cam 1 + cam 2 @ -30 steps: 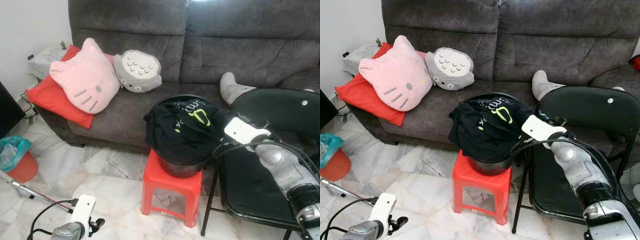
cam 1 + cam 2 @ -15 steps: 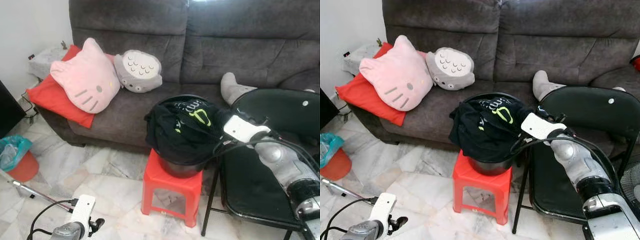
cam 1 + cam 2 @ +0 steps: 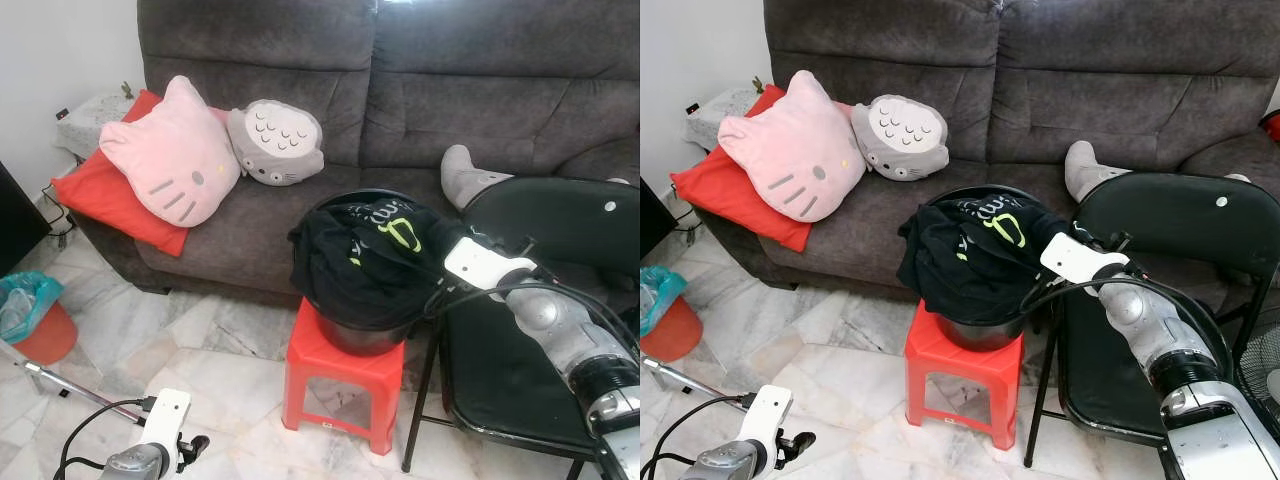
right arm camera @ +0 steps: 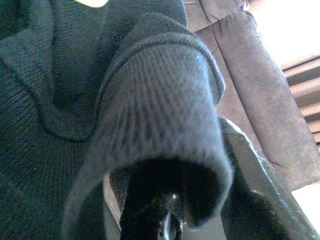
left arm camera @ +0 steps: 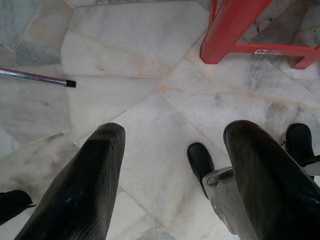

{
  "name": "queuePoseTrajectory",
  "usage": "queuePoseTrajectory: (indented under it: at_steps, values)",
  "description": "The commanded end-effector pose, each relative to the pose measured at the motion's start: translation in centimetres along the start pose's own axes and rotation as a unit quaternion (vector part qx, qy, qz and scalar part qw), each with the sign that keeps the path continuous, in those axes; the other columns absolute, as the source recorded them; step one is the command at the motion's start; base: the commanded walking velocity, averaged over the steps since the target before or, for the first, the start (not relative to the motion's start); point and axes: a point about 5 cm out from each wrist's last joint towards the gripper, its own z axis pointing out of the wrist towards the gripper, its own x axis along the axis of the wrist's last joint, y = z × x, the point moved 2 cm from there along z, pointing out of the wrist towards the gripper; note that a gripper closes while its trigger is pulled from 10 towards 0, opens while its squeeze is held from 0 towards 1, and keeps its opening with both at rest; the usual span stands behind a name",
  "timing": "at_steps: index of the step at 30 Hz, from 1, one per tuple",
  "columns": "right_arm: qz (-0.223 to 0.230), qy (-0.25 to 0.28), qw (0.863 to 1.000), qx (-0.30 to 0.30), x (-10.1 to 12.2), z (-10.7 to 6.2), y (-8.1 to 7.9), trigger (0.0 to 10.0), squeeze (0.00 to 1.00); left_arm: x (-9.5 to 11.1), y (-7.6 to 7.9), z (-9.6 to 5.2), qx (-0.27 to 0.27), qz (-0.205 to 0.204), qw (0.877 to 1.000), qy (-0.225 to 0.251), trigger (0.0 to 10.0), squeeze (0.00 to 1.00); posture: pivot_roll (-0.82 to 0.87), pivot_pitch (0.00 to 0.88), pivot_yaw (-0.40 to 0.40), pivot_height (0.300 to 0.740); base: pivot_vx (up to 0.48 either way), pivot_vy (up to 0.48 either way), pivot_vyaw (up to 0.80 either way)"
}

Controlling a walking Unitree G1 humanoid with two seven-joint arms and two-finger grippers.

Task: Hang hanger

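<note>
right hand [image 4: 165,220], grip state hidden, is buried in the black garment's [image 3: 360,255] soft, limp ribbed cuff [image 4: 160,125]; likely light, better pinched at that thicker hem.

- Marble floor [image 3: 215,345]: a red stool [image 3: 340,385], a folding chair [image 3: 1160,300], a red bin [image 3: 40,330] with a teal bag, and a metal pole [image 3: 70,388] stand or lie on it.
- Stool: carries a black tub [image 3: 358,335] heaped with black clothing [image 3: 365,260].
- Grey sofa [image 3: 400,110]: on its seat lie a red cushion [image 3: 105,205], a pink cat cushion [image 3: 175,155], a grey plush [image 3: 275,142] and a grey sock [image 3: 465,178].
</note>
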Motion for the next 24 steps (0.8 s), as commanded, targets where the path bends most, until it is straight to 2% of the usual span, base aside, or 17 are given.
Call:
queuePoseTrajectory:
  at_steps: [1, 19, 23, 24]
  values:
    - [0.001, 0.011, 1.0, -0.008, 0.68, 0.35, 0.57, 0.0, 0.0, -0.22, -0.59, -0.18, 0.009, -0.002, 1.0, -0.001, 10.0, 0.0, -0.07, 0.0, 0.033, 0.74, 0.0, 0.0, 0.0]
    - [0.004, 0.015, 1.0, -0.022, 0.82, 0.44, 0.54, 0.0, 0.0, -0.24, -0.7, -0.21, 0.011, -0.001, 1.0, 0.0, 10.0, 0.0, -0.07, 0.0, 0.034, 0.74, 0.0, 0.0, 0.0]
    - [0.035, 0.012, 0.999, -0.038, 0.86, 0.46, 0.77, 0.0, 0.0, -0.27, -0.69, -0.21, 0.011, 0.0, 1.0, -0.001, 10.0, 0.0, -0.07, 0.0, 0.03, 0.74, 0.0, 0.0, 0.0]
    - [0.066, 0.014, 0.996, -0.054, 1.02, 0.45, 1.02, 0.0, 0.0, -0.29, -0.67, -0.21, 0.011, -0.001, 1.0, -0.001, 10.0, 0.0, -0.06, 0.0, 0.029, 0.74, 0.0, 0.0, 0.0]
